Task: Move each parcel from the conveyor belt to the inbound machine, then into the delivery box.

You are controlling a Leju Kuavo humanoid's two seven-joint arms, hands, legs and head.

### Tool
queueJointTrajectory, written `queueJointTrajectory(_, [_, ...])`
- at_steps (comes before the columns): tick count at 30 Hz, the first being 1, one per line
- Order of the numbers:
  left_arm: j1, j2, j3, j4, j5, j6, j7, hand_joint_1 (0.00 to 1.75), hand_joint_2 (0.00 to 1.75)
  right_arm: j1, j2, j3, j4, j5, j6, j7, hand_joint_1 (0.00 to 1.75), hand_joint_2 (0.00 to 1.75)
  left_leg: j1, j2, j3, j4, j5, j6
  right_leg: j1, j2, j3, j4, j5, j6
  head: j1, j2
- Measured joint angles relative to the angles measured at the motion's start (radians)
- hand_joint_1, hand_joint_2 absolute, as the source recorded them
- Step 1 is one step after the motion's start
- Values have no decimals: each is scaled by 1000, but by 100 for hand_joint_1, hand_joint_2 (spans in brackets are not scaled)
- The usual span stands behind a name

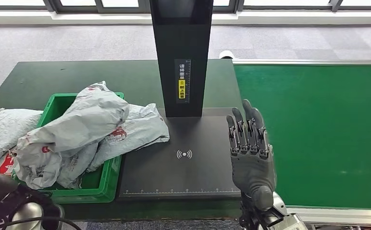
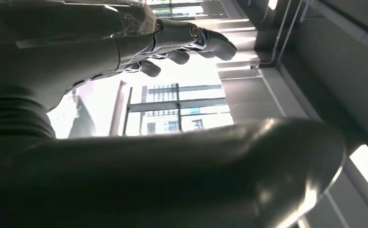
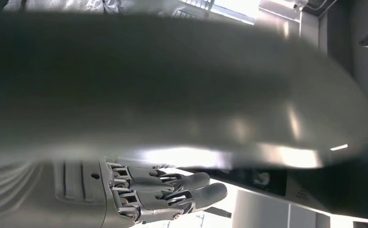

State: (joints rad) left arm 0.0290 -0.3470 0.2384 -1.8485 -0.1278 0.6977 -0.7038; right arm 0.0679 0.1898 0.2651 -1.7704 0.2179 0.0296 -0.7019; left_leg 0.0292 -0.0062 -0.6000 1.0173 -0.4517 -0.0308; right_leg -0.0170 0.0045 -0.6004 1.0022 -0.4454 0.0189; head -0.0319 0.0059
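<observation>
Item: right hand (image 1: pixel 250 153), fingers straight and holding nothing, raised between inbound machine (image 1: pixel 183 158) and bare conveyor belt (image 1: pixel 318 129), parcels (image 1: pixel 90 132) heaped leftward in delivery box (image 1: pixel 104 184) (left hand (image 2: pixel 187 42) nearer, loosely curled, empty).

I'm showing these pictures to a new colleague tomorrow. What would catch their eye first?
Probably the heap of crumpled grey parcels spilling out of the green box on the left, one drooping onto the black scanner plate. Next, the robot's right hand, fingers straight and holding nothing, raised at the plate's right edge. Beside it lies the green conveyor belt, with no parcel on the part shown.
</observation>
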Motion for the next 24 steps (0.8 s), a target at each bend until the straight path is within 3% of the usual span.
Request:
queueJointTrajectory(12, [38, -7, -47, -157, 35, 0, 0, 0, 0, -4, 0, 0, -2, 3, -43, 0, 0, 0, 0, 0, 1, 0, 0, 0, 0, 0, 0, 0, 0, 0, 0, 0])
queueJointTrajectory(24, [5, 22, -131, -72, 16, 0, 0, 0, 0, -3, -4, 0, -11, -13, -101, 0, 0, 0, 0, 0, 1, 0, 0, 0, 0, 0, 0, 0, 0, 0, 0, 0])
